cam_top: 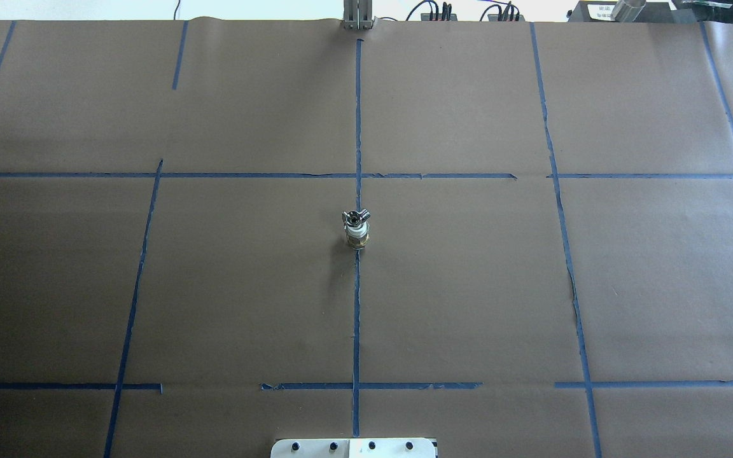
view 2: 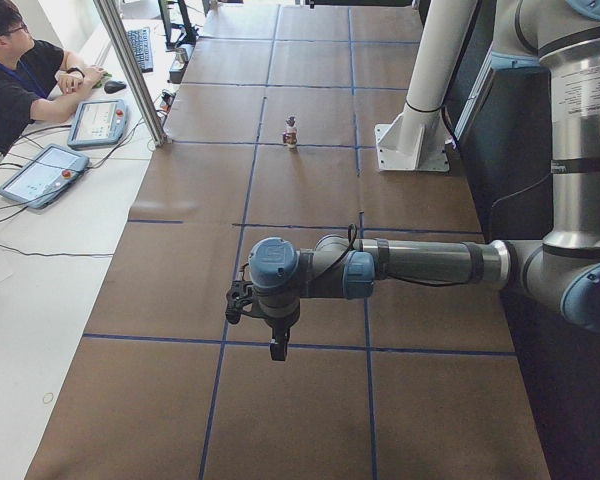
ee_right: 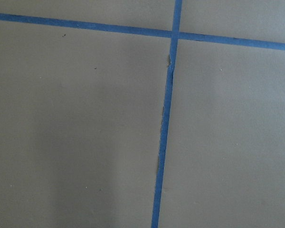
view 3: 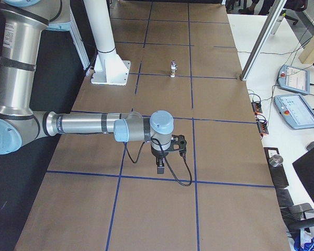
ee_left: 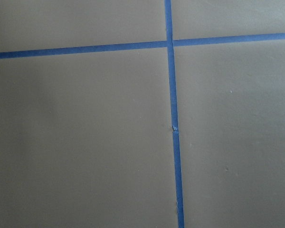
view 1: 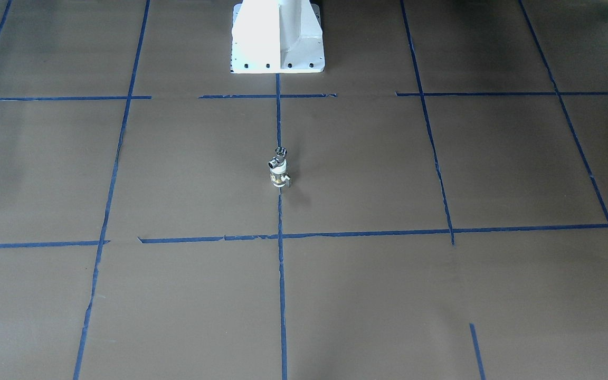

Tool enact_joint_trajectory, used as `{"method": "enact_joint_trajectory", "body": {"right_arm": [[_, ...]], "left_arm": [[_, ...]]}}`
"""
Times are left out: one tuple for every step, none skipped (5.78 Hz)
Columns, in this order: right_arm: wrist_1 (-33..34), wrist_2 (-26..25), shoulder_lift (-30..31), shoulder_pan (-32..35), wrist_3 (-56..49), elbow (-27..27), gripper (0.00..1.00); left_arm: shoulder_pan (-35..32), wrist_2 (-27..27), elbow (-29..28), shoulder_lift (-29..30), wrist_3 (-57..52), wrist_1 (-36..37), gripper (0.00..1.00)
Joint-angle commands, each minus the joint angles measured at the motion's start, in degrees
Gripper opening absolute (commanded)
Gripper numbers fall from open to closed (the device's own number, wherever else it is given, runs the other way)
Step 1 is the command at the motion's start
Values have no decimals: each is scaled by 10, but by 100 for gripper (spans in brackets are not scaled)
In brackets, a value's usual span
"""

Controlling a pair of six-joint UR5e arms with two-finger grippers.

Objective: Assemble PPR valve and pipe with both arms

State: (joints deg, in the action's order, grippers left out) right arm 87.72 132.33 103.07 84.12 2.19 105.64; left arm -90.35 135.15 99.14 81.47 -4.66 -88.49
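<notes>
The PPR valve [view 1: 279, 179] stands upright on the centre tape line, white ends with a brass middle. The chrome pipe [view 1: 278, 157] sits on top of it, joined to it. The overhead view shows the same stack, valve [cam_top: 357, 236] below and pipe [cam_top: 356, 218] above. Both arms are far from it. The left gripper [view 2: 277, 349] points down over the table's near end in the exterior left view. The right gripper [view 3: 160, 168] points down over the other end. I cannot tell whether either one is open or shut. Both wrist views hold only brown paper and blue tape.
The white pedestal base [view 1: 277, 37] stands behind the stack. A person [view 2: 10, 70] sits at a side desk with teach pendants [view 2: 42, 172]. A metal post [view 2: 130, 70] rises at the table's far edge. Blue tape [cam_top: 357, 305] lines grid the brown paper.
</notes>
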Motion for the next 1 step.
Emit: {"method": "enact_joint_trajectory", "body": {"right_arm": [[-1,3,-1,0,0,1,100]], "left_arm": [[1,-1,0,-1,0,2,100]]}}
